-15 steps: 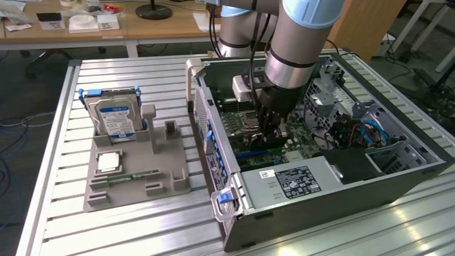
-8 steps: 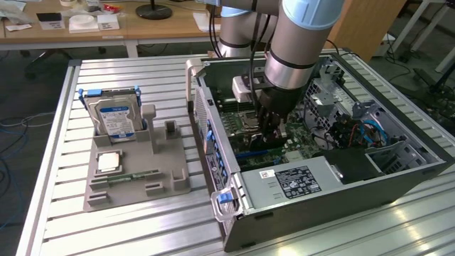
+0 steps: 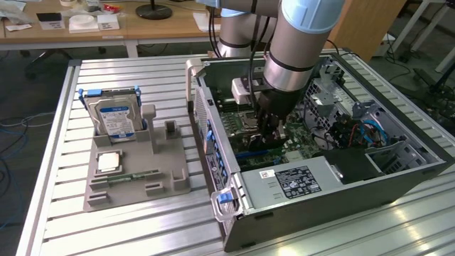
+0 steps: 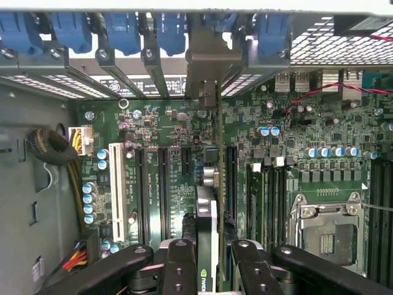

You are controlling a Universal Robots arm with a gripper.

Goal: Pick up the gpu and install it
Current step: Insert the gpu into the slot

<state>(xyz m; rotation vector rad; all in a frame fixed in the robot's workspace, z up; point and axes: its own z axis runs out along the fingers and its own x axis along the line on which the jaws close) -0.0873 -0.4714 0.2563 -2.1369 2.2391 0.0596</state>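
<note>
My gripper (image 3: 267,140) reaches down into the open computer case (image 3: 398,176), just above the green motherboard (image 4: 288,141). It is shut on the gpu (image 4: 207,233), which stands edge-on between the two black fingers (image 4: 180,264). The card runs along a black expansion slot, and its metal end bracket (image 4: 209,58) sits at the case's rear slot openings, among the blue latches (image 4: 123,31). I cannot tell whether the card's lower edge sits in the slot. In the exterior view the arm hides most of the card.
On the slatted table beside the case stands a grey holder (image 3: 160,160). It carries a silver hard drive (image 3: 117,120), a green memory stick (image 3: 135,175) and a small square chip (image 3: 108,161). The CPU socket (image 4: 325,227), a white slot (image 4: 115,190) and cable bundles (image 4: 52,150) surround the card.
</note>
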